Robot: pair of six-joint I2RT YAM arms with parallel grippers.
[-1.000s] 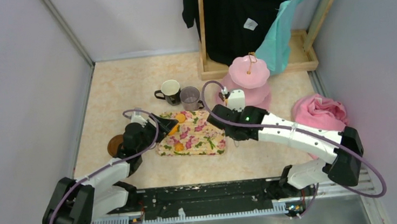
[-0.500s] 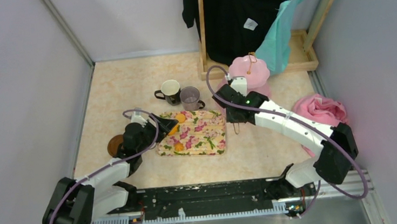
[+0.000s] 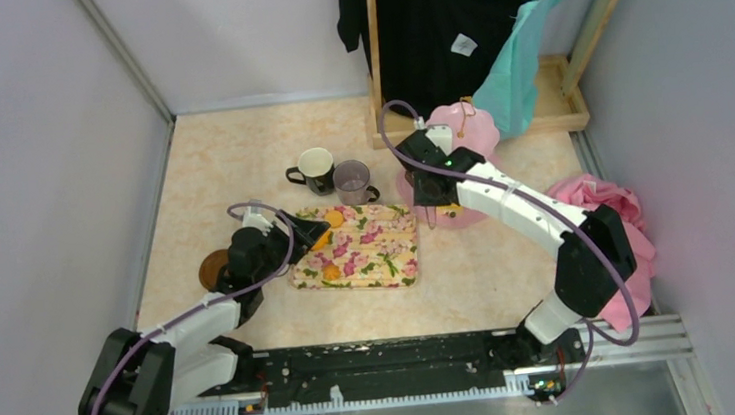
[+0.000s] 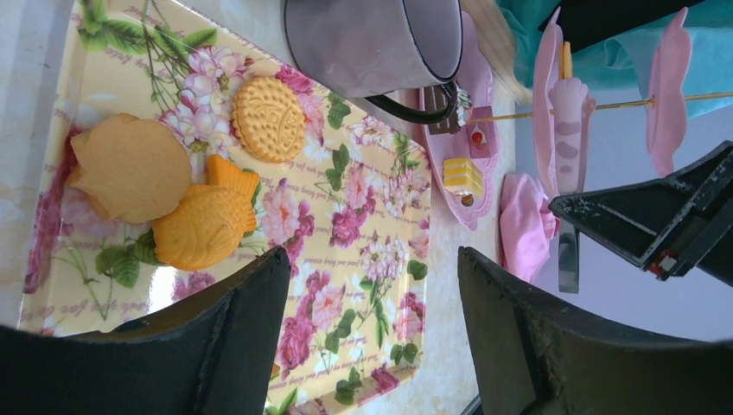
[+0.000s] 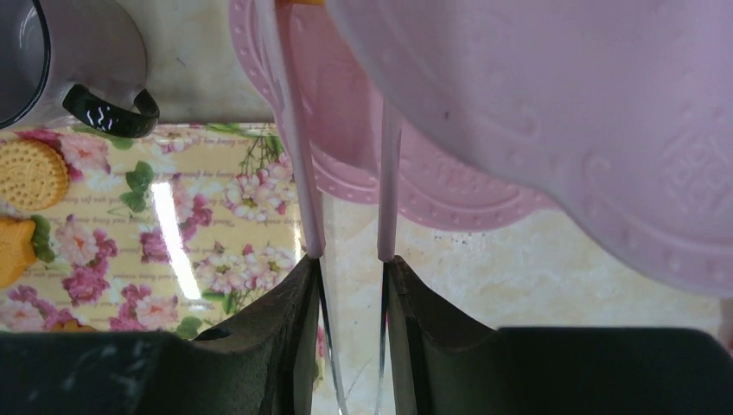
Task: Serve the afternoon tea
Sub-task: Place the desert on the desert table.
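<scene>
- Over the bench [image 3: 239, 158] from above, the right gripper [image 3: 430, 194] sits against the near-left side of the pink three-tier stand [image 3: 467, 124], toward the far right corner. The left gripper [image 3: 306, 241] hovers at the left edge of the flower-patterned tray [image 3: 389, 266], well apart from the stand.
- From the left wrist, its jaws gape wide on nothing. An orange fish-shaped snack [image 4: 203, 226] and a round brown biscuit [image 4: 270, 118] lie on the tray just ahead.
- From the right wrist, the fingers are drawn narrow and pinch thin pink tongs [image 5: 294, 156]. Their long axis runs straight away from the gripper, beneath an upper tier and over a lower plate. A small orange morsel [image 5: 302, 2] shows at their far tips. I'd judge the right arm the one to set it down, straight ahead along the tongs.
</scene>
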